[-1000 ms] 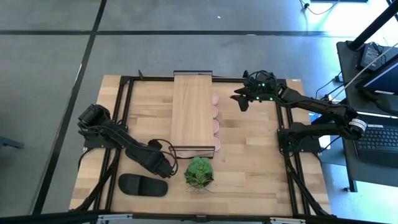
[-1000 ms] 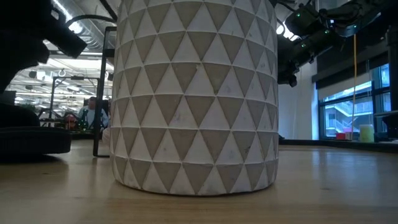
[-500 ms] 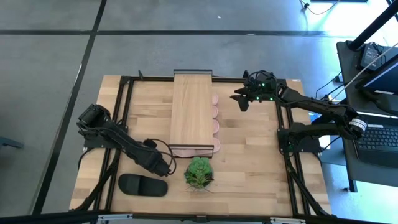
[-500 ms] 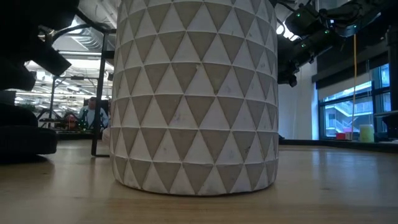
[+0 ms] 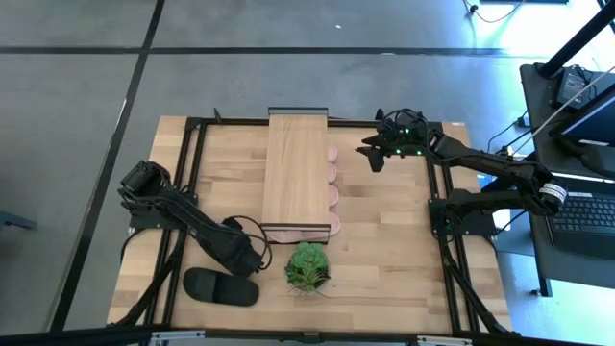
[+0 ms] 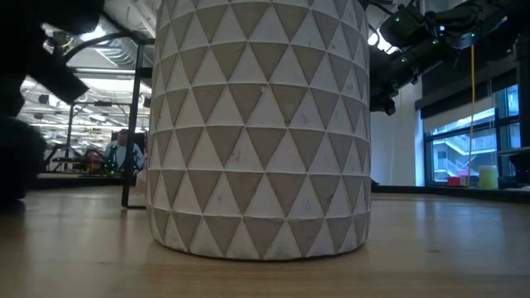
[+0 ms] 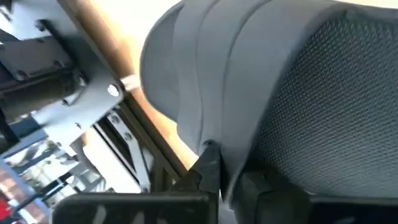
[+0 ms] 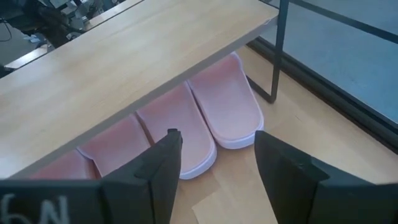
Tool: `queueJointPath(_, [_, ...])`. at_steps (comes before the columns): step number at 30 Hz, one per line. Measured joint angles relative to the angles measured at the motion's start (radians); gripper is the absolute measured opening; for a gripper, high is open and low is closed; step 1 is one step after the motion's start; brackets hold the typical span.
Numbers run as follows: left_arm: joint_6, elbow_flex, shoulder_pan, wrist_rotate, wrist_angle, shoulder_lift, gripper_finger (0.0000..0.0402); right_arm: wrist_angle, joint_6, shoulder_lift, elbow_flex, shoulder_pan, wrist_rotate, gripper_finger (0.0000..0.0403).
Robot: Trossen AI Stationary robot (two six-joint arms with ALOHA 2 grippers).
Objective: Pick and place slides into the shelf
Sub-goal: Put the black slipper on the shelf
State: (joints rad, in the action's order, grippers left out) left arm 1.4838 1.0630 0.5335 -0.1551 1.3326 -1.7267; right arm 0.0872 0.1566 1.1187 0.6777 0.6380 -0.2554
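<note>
A black slide [image 5: 221, 286] lies on the table near its near left corner, and my left gripper [image 5: 254, 263] is shut on the slide's strap. The left wrist view is filled by the slide's strap [image 7: 298, 93]. The shelf [image 5: 298, 173] stands in the middle of the table, with several pale pink slides [image 5: 332, 187] showing along its right side under the plank [image 8: 124, 56]. My right gripper [image 5: 371, 160] hovers open above the table, right of the shelf's far end, with nothing between its fingers [image 8: 155, 168]. My left gripper pinches the edge of the black slide's strap [image 7: 208, 146] between its two fingers. The fingers come steeply from above, slanting from the table's right. In the high view the slide's sole lies flat on the table.
A green potted plant [image 5: 307, 266] stands just right of my left gripper, and its patterned white pot [image 6: 261, 124] fills the low view. A dark frame [image 5: 192, 192] runs around the tabletop. People and desks show in the room beyond.
My left gripper has come down and toward the table's near edge onto the black slide and has shut on its strap. In the high view the slide stays where it was.
</note>
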Motion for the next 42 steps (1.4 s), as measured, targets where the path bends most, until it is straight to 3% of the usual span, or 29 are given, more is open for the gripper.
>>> queueJointPath(12, [0.085,0.108,-0.009,0.012,0.232,0.197,0.0003,-0.026,0.044,0.0,0.0,0.0,0.0,0.0202])
queueJointPath(20, [0.104,0.111,-0.048,0.11,0.237,0.332,0.0002,-0.026,0.048,0.0,0.0,-0.005,0.0,0.0202])
queueJointPath(26, [0.066,0.184,-0.123,0.253,0.238,0.416,0.0002,-0.029,0.048,0.0,0.0,-0.007,0.0,0.0202])
queueJointPath(33, [-0.15,0.398,-0.271,0.545,0.238,0.446,0.0002,-0.061,0.051,0.0,0.0,-0.007,0.0,0.0202])
queueJointPath(42, [-0.59,0.613,-0.593,0.652,0.24,0.314,0.0001,-0.099,0.103,0.0,0.0,-0.007,0.0,0.0202])
